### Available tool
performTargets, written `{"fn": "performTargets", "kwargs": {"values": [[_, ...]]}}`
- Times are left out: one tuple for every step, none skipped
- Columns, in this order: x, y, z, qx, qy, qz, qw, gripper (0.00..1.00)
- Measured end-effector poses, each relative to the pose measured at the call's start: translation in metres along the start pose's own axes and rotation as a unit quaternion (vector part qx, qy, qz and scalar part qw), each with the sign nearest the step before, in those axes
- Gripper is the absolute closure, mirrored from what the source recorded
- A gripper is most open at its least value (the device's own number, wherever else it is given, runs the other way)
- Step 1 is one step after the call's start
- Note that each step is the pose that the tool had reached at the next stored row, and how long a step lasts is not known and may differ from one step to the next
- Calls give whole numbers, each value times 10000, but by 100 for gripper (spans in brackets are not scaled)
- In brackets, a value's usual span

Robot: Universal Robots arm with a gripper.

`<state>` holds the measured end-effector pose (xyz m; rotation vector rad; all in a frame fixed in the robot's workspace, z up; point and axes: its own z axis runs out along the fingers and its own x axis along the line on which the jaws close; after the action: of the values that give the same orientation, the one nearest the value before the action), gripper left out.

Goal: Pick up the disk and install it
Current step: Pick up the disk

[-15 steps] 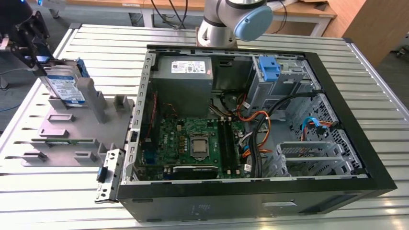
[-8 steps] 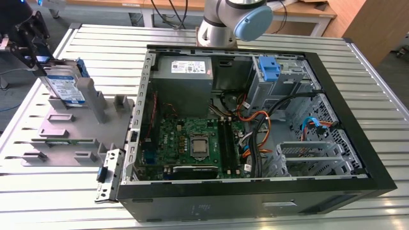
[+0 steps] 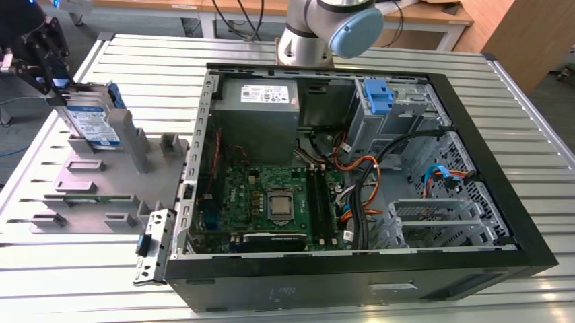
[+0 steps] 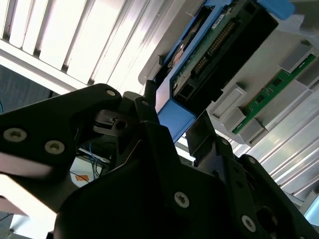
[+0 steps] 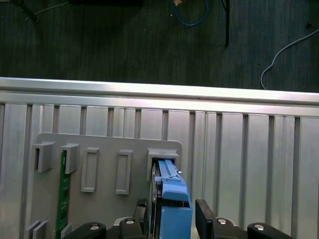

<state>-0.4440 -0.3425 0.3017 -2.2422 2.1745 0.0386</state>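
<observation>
Blue-railed disk (image 3: 93, 126), long axis near-upright

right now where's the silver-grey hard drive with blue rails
The drive stands in the grey fixture plate at the exterior view's left, by the gripper.

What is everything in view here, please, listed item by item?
table: one, silver slatted, under everything.
computer case: one, black, open, on the table.
power supply: one, grey, inside the case, toward the arm.
motherboard: one, green, on the case floor.
bracket: one, blue, in the case's drive cage.
holder: one, grey, on the table at the exterior view's left.
memory stick: one, green, in the holder.
disk: one, silver-grey with blue rails, upright in the holder.
arm: one, grey with a blue cap, by the case.
gripper: one, black, closed on the disk.
</observation>
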Motion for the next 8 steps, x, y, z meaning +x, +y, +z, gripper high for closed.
{"fn": "performTargets", "kwargs": {"values": [[0, 0, 0, 0, 0, 0, 10000, 50], [0, 0, 0, 0, 0, 0, 10000, 50], [0, 0, 0, 0, 0, 0, 10000, 50], [0, 0, 0, 0, 0, 1, 10000, 50], [3, 0, 0, 0, 0, 2, 10000, 50], [6, 0, 0, 0, 0, 2, 10000, 50], [6, 0, -1, 0, 0, 3, 10000, 50], [6, 0, 0, 0, 0, 3, 10000, 50]]}}
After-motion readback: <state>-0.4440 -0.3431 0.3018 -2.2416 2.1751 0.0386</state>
